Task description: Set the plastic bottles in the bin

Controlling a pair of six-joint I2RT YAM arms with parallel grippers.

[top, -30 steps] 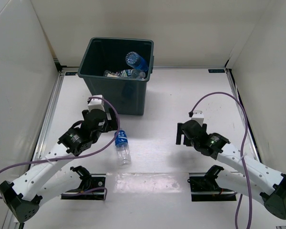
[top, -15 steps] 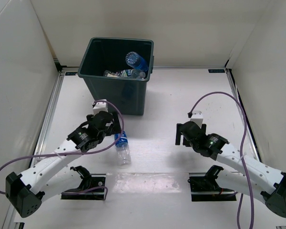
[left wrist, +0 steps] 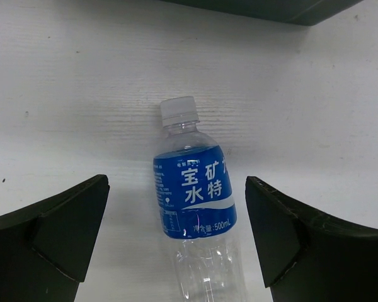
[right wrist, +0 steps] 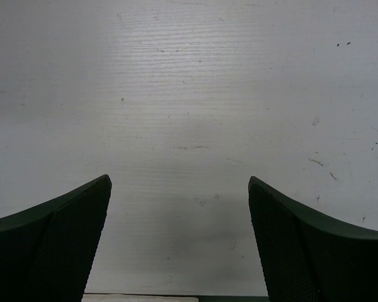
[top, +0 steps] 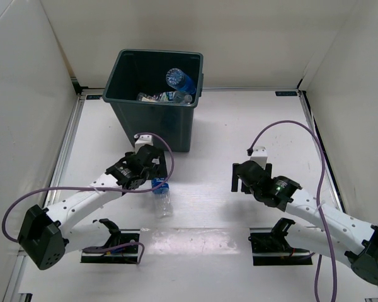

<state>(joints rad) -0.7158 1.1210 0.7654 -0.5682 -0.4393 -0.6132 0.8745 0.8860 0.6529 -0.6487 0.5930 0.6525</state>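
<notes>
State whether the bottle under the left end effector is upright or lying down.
Lying down: the bottle rests flat on the table, label and white cap seen side-on.

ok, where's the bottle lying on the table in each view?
Top external: bottle lies left of centre, partly under the left gripper.
Left wrist: bottle mid-frame inside the open gripper, cap toward the bin.
Right wrist: not in it.
Shared landmark: the bin, its wall at the left wrist's top edge.
</notes>
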